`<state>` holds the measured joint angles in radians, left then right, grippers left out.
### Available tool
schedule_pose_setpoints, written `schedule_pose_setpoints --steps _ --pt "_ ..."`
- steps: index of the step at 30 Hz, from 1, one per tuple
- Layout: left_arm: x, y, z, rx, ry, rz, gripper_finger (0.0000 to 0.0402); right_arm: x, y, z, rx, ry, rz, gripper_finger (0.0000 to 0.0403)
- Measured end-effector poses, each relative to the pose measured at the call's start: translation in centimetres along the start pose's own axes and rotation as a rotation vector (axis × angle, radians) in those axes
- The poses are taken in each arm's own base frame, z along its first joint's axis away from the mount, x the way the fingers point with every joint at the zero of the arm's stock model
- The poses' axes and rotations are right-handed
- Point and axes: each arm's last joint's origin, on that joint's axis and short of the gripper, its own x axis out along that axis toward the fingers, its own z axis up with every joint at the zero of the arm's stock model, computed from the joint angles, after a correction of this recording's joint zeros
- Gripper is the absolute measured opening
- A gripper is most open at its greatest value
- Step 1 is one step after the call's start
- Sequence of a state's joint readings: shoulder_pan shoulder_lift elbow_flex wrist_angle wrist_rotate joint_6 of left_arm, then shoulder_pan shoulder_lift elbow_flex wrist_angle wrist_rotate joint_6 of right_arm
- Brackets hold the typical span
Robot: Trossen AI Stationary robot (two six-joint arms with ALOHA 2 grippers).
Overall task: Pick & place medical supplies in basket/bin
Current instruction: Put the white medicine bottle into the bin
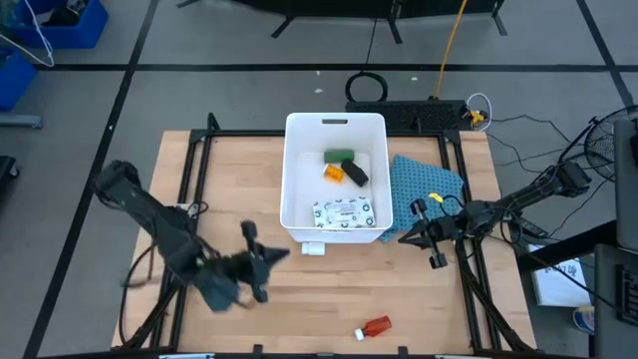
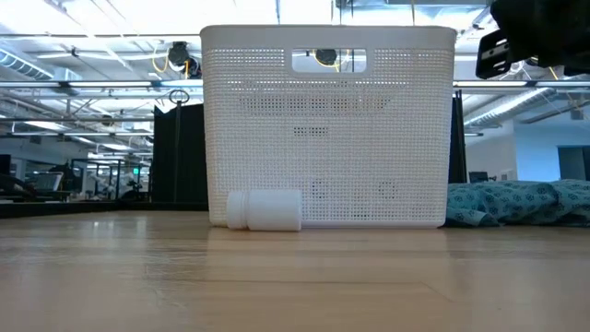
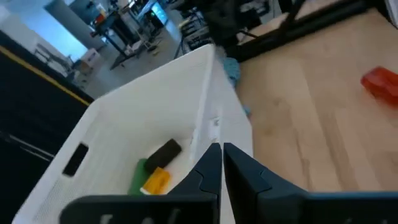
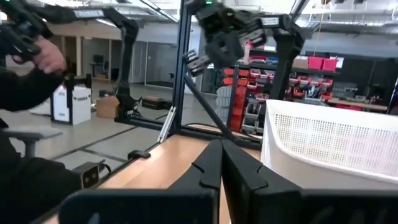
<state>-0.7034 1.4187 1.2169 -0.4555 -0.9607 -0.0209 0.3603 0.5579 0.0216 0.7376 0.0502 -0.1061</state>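
The white tub stands mid-table. Inside it lie the green block, the orange-and-white vial, the black block and the flat white printed packet. The red white-capped bottle lies on its side near the table's near edge, and it also shows in the left wrist view. My left gripper is shut and empty, raised by the tub's near left corner. My right gripper is shut and empty, off the tub's near right corner.
A small white bottle lies on its side against the tub's near wall. The blue patterned cloth lies right of the tub. Bare wood stretches between the tub and the near edge. A person sits on the near side of the table.
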Motion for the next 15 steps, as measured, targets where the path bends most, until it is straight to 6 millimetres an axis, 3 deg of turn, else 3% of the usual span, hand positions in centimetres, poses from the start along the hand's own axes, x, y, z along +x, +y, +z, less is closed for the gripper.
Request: schedule_pose_setpoints --steps 6,15 --pt "1.2 -3.2 1.2 0.099 0.100 -0.003 0.0008 -0.3 -0.1 0.2 -0.079 -0.014 -0.004 0.0000" --pt "0.5 -2.2 0.6 0.011 0.147 0.012 0.0005 -2.0 -0.7 0.6 -0.040 -0.004 -0.047 0.0000"
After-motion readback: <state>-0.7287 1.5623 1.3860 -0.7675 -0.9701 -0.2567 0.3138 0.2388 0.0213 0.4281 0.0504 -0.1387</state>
